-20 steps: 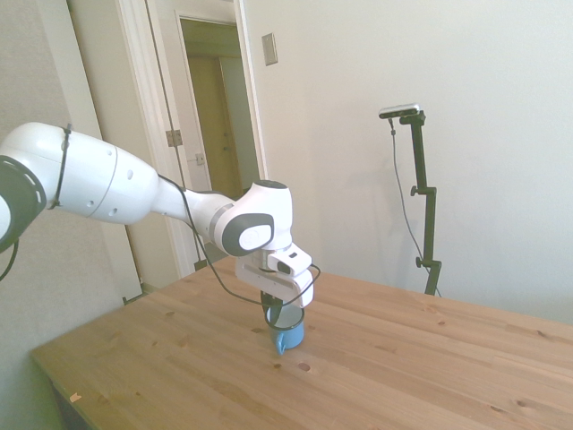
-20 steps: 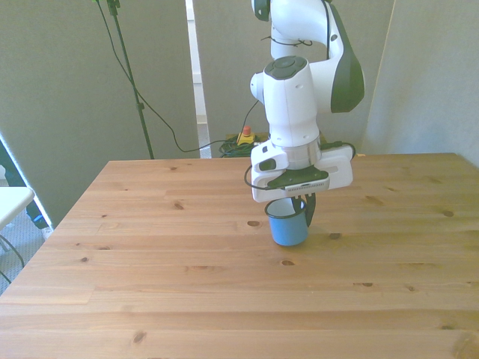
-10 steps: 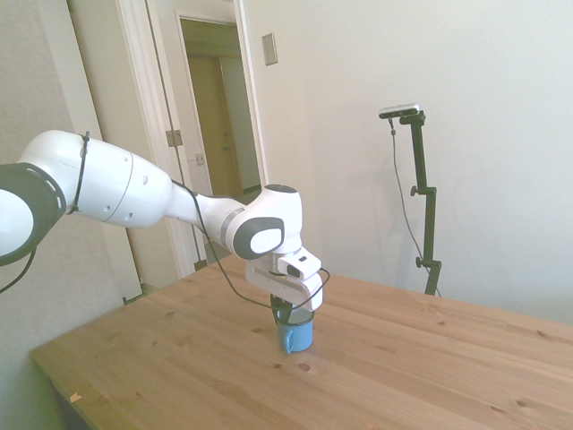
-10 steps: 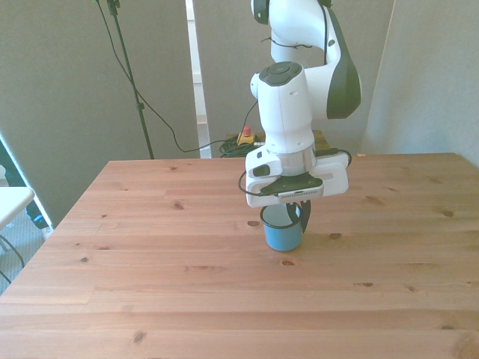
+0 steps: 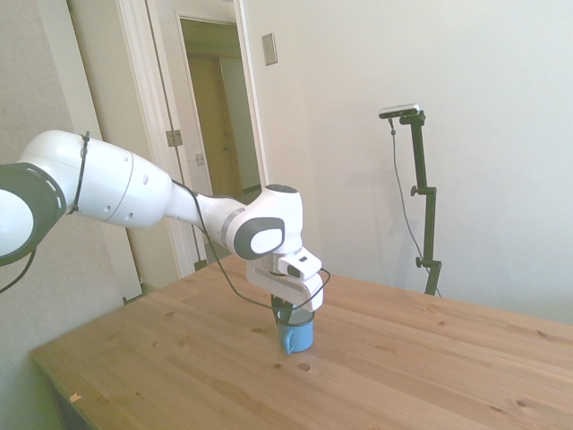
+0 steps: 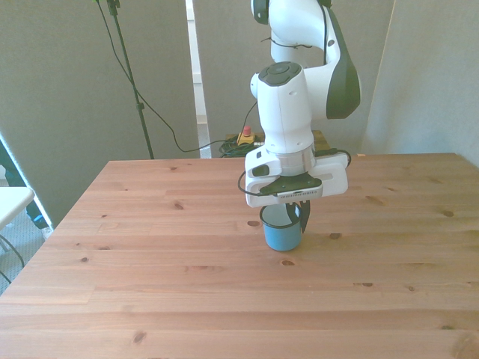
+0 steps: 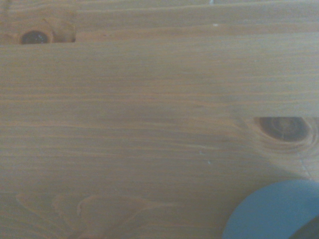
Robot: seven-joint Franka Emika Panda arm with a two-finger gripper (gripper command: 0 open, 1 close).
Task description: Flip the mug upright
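Observation:
The blue mug (image 5: pixel 296 337) stands upright on the wooden table (image 5: pixel 403 376), mouth up, near the table's middle (image 6: pixel 282 236). My gripper (image 5: pixel 284 313) comes down from above onto its rim, with a dark finger (image 6: pixel 304 215) along the mug's wall on the front view's right side, and looks shut on the rim. The white hand body hides only part of the mug's opening. In the wrist view only a curved blue piece of the mug (image 7: pixel 273 213) shows, over bare wood. The handle is visible in the side view.
Knots mark the table (image 6: pixel 150 284) around the mug. A doorway (image 5: pixel 219 134) lies behind the arm in the side view. A small red and yellow object (image 6: pixel 244 136) sits on the floor beyond the table's far edge.
Over the last second the arm shifted a little toward the front view's left. Nothing has moved in the last half second.

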